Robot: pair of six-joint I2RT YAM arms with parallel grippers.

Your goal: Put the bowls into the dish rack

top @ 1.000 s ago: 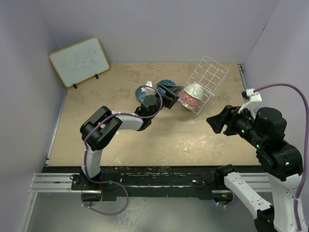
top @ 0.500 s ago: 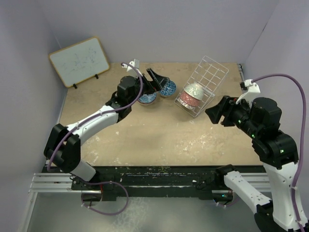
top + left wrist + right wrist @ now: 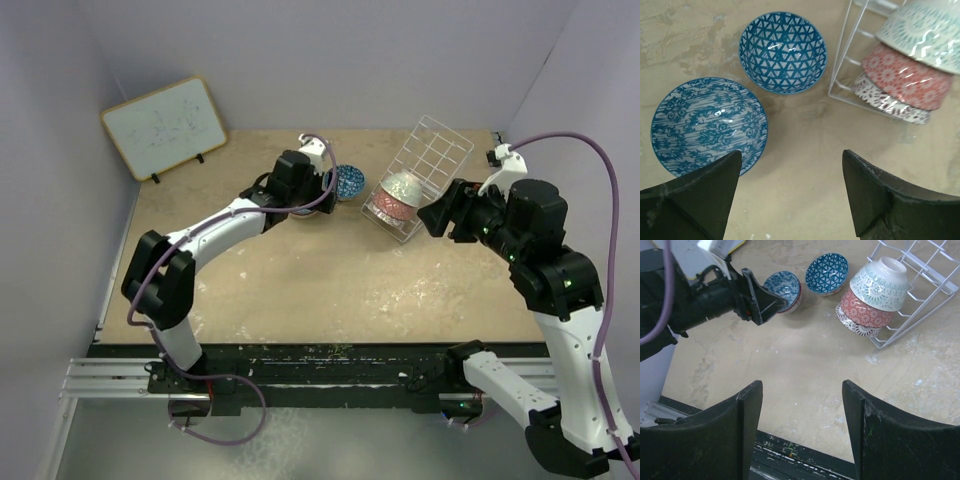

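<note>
Two blue bowls sit on the table left of the dish rack (image 3: pixel 432 152): a triangle-patterned one (image 3: pixel 782 52) and a floral one (image 3: pixel 707 125). They also show in the right wrist view, the triangle one (image 3: pixel 826 272) and the floral one (image 3: pixel 782 286). Three bowls lie nested on their sides in the rack: white-teal (image 3: pixel 925 30), red (image 3: pixel 905 75), white-grey lace (image 3: pixel 885 97). My left gripper (image 3: pixel 322 188) is open and empty above the floral bowl's near edge. My right gripper (image 3: pixel 437 215) is open and empty, hovering at the rack's right front.
A framed whiteboard (image 3: pixel 165 125) leans on the wall at the back left. The rack (image 3: pixel 880 346) stands tilted near the back right corner. Walls close the table on three sides.
My left arm has stretched out and its gripper has drawn back from the rack to over the two blue bowls. My right gripper has moved up and left toward the rack.
</note>
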